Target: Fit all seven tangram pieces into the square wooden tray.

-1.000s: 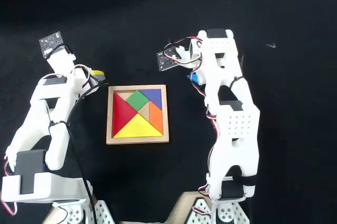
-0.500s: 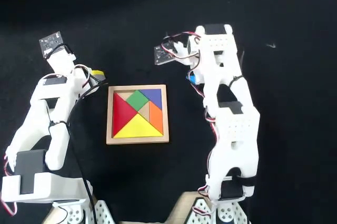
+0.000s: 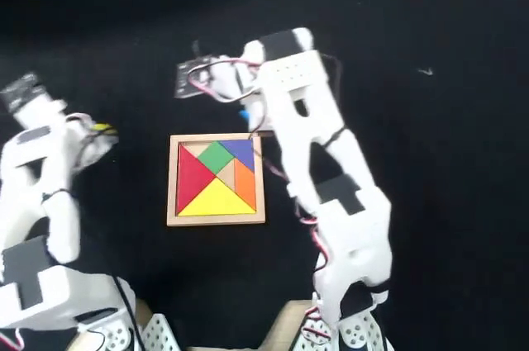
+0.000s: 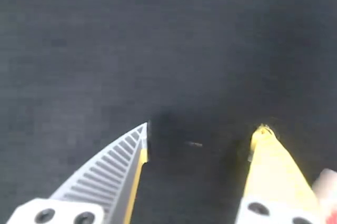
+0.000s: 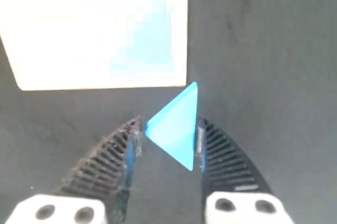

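- Right gripper (image 5: 168, 125) has the small light-blue triangular tangram piece (image 5: 176, 124) pinched between its black fingers, just beside a corner of the square wooden tray (image 3: 216, 220).
- Left gripper (image 4: 202, 135): fingers spread, nothing between them, over the black tablecloth (image 3: 430, 161), well apart from the tray.

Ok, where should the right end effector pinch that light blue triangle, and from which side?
By its thin edges, from above: one finger flat on the long edge, the other on the opposite corner, as the right end effector holds the light blue triangle now. It's flat.
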